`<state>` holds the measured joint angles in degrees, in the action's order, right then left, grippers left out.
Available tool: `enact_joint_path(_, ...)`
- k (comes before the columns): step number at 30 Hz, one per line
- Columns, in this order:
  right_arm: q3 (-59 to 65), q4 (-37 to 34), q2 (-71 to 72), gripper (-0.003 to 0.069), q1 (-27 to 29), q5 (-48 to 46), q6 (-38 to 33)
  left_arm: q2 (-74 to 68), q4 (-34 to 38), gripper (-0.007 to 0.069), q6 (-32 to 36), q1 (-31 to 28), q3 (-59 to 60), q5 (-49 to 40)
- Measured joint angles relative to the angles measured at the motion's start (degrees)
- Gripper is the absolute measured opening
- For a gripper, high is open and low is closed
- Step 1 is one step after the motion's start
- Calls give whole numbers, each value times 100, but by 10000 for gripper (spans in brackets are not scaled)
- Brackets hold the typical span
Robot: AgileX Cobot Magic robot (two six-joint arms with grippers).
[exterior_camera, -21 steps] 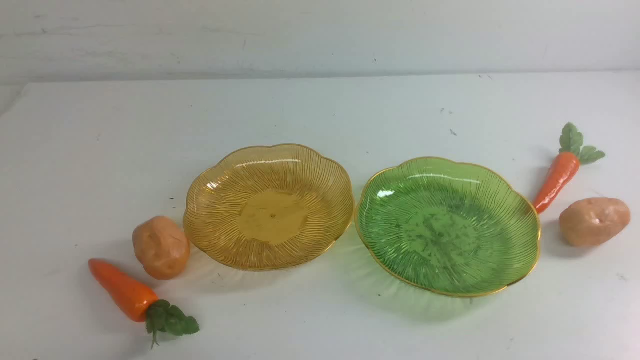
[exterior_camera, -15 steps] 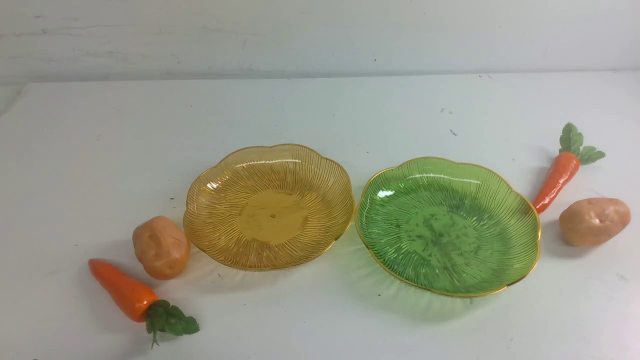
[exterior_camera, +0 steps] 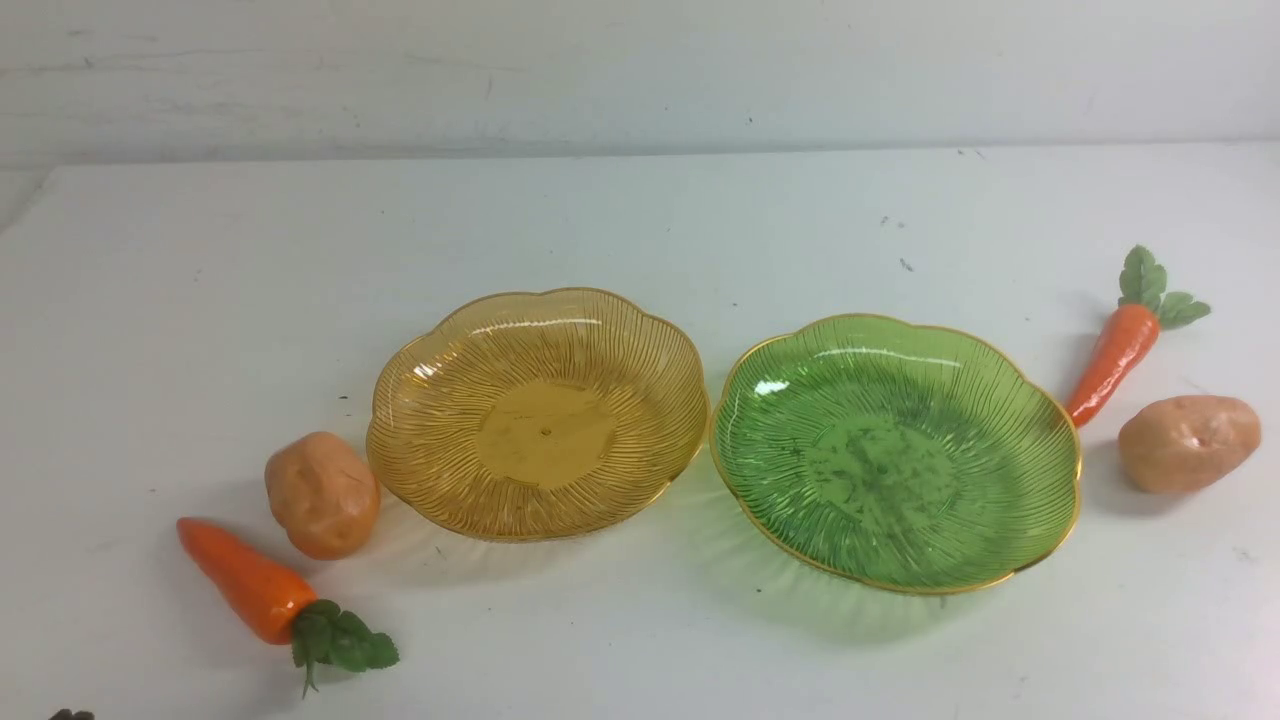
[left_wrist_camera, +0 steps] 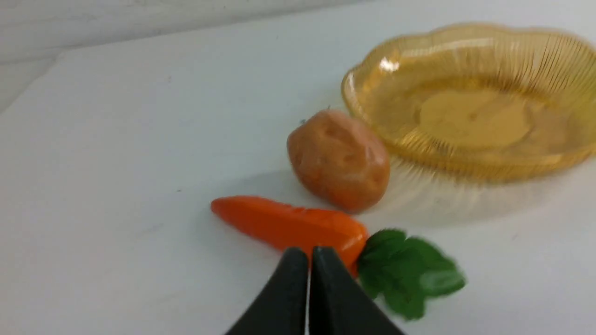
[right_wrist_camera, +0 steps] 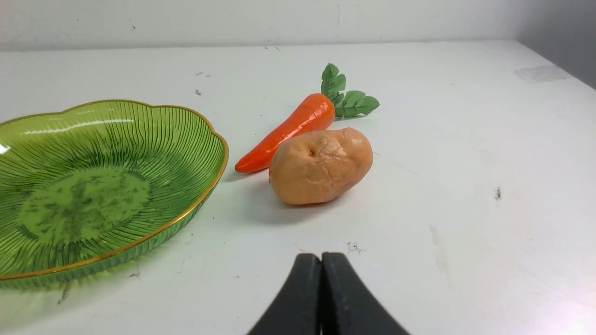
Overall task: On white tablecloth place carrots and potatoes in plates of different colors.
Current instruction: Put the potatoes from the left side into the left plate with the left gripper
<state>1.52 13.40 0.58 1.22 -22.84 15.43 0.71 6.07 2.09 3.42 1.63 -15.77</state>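
On the white tablecloth [exterior_camera: 640, 220] an amber plate [exterior_camera: 655, 335] and a green plate [exterior_camera: 1040, 420] stand side by side, both empty. Left of the amber plate lie a potato [exterior_camera: 322, 494] and a carrot [exterior_camera: 245, 581]. Right of the green plate lie a second carrot [exterior_camera: 1115, 360] and a second potato [exterior_camera: 1188, 442]. My left gripper [left_wrist_camera: 309, 253] is shut and empty, its tips just short of the left carrot [left_wrist_camera: 288, 224], with the potato [left_wrist_camera: 339, 159] and amber plate [left_wrist_camera: 465, 153] beyond. My right gripper [right_wrist_camera: 321, 258] is shut and empty, short of the right potato [right_wrist_camera: 321, 165], carrot [right_wrist_camera: 291, 131] and green plate [right_wrist_camera: 212, 139].
A pale wall [exterior_camera: 640, 70] rises behind the table's far edge. The cloth's left edge [exterior_camera: 30, 205] runs near the back left corner. A small dark tip [exterior_camera: 70, 714] shows at the bottom left border of the front view.
A small dark tip has come into the bottom left corner of the front view. The plates, carrots and potatoes have not moved.
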Motion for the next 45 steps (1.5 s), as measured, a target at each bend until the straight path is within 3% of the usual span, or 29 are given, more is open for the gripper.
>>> enact_joint_path(3, 0, 0, 0, -15, 0, 0, -4, 0, 806, -4, -609, 0, 0, 310)
enact_joint_path(5, 0, 0, 0, -15, 0, 0, -4, 0, 1910, -4, -1169, 0, 0, 646)
enact_joint_path(10, 0, 0, 0, -15, 0, 0, -4, 0, 3206, -4, -1525, 0, 0, 1286)
enact_joint_path(17, 0, 150, 0, -15, 0, -7, -12, 0, 3795, -4, -1484, 0, -163, 2508)
enact_joint_path(24, 10, 269, 0, -15, 0, 382, 33, -320, 3633, -4, -554, 0, -1595, 1481)
enact_joint_path(30, 34, -412, 0, -15, 0, 2164, 795, -2405, 3189, -4, 560, 0, -3380, -1112)
enact_joint_path(34, 34, -668, 0, -15, 0, 3197, 1336, -4042, 2410, -4, 609, 0, -3866, -2485)
enact_joint_path(40, 34, -686, 0, -15, 0, 3378, 1387, -5760, 1470, -4, 541, 0, -4340, -2722)
enact_joint_path(45, 34, -686, 0, -15, 0, 3392, 1394, -7177, 1125, -4, 460, 0, -5211, -2665)
